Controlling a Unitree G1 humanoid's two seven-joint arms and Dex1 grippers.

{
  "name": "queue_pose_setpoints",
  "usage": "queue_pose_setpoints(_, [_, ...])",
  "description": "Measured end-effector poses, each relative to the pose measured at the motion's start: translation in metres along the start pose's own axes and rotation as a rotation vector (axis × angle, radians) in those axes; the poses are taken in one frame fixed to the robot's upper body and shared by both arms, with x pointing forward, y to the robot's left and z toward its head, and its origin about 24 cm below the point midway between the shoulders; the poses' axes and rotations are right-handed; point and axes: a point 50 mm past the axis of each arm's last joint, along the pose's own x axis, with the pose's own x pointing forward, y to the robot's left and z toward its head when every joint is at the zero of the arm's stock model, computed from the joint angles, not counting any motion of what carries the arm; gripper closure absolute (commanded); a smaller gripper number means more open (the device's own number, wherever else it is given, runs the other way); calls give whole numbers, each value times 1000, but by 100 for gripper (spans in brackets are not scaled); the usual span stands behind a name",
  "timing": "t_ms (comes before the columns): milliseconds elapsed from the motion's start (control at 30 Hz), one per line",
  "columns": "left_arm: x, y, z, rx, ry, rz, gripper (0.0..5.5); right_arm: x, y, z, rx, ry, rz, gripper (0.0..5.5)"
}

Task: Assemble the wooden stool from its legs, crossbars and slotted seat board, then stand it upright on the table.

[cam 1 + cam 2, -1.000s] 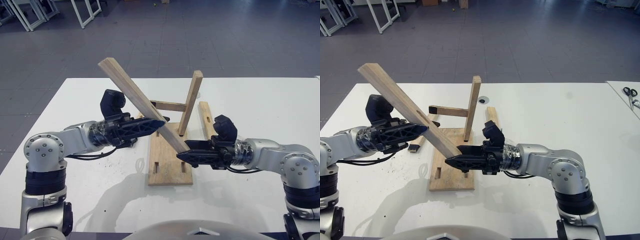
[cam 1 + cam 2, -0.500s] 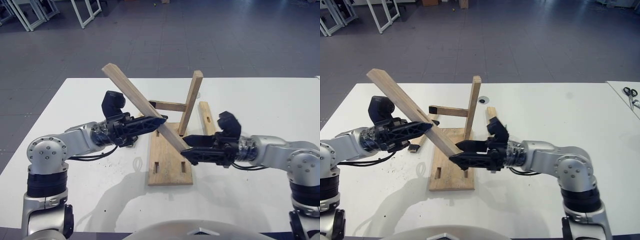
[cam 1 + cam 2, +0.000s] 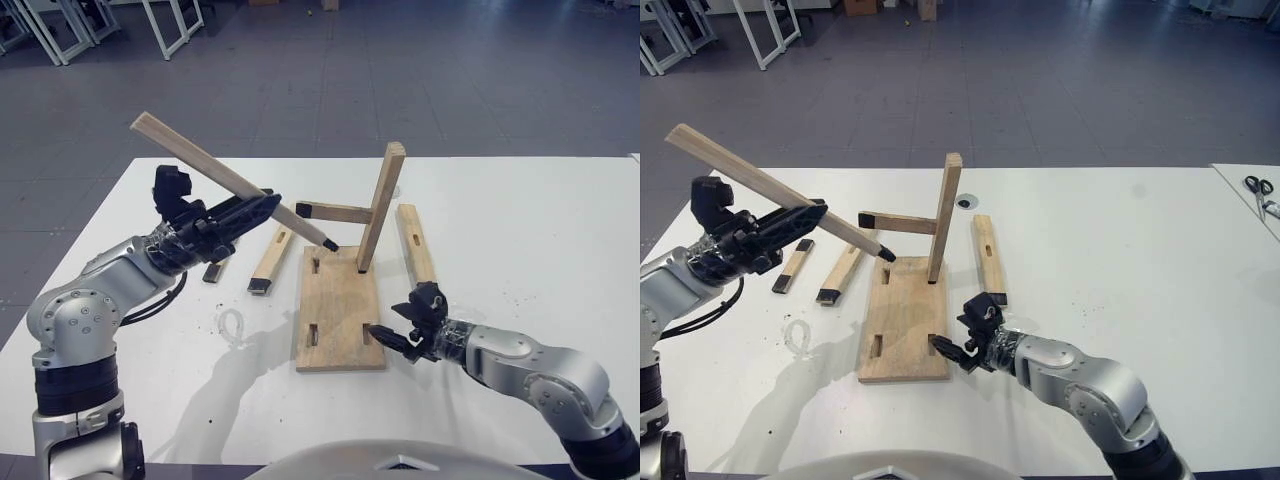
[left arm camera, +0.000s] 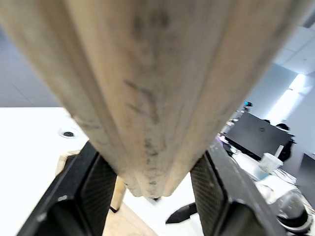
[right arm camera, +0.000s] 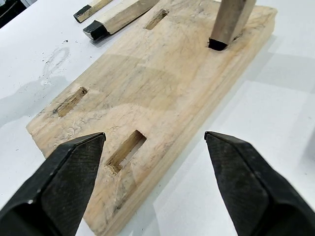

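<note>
Your left gripper (image 3: pixel 235 212) clamps a tilted leg (image 3: pixel 190 155), its tip ahead of it over the board (image 3: pixel 335 320), while your right gripper (image 3: pixel 385 338) straddles the board's corner, jaws apart (holding nothing): a skewed insertion could slide the board.

left gripper (image 3: pixel 262 203) raised, clamped on leg (image 3: pixel 190 153), right gripper (image 5: pixel 153 137) low, jaws apart

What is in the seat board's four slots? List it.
One leg stands in the far right slot of the board. The other three look empty; how deep the leg's tip goes is hidden.
</note>
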Motion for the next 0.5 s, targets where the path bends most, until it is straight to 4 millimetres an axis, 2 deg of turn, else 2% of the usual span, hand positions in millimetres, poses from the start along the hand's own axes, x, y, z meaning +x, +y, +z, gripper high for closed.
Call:
queue_pose_setpoints(167, [6, 1, -4, 53, 11, 8, 345, 10, 0, -10, -65, 63, -15, 179])
queue_pose_setpoints(333, [8, -4, -5, 119, 37, -41, 345, 14, -3, -8, -135, 90, -3, 179])
queue_pose_setpoints(400, [6, -3, -10, 173, 95, -42, 345, 12, -5, -7, -162, 101, 2, 179])
queue_pose_setpoints(500, [-4, 6, -25, 249, 239, -2, 345, -4, -19, -9, -230, 156, 23, 179])
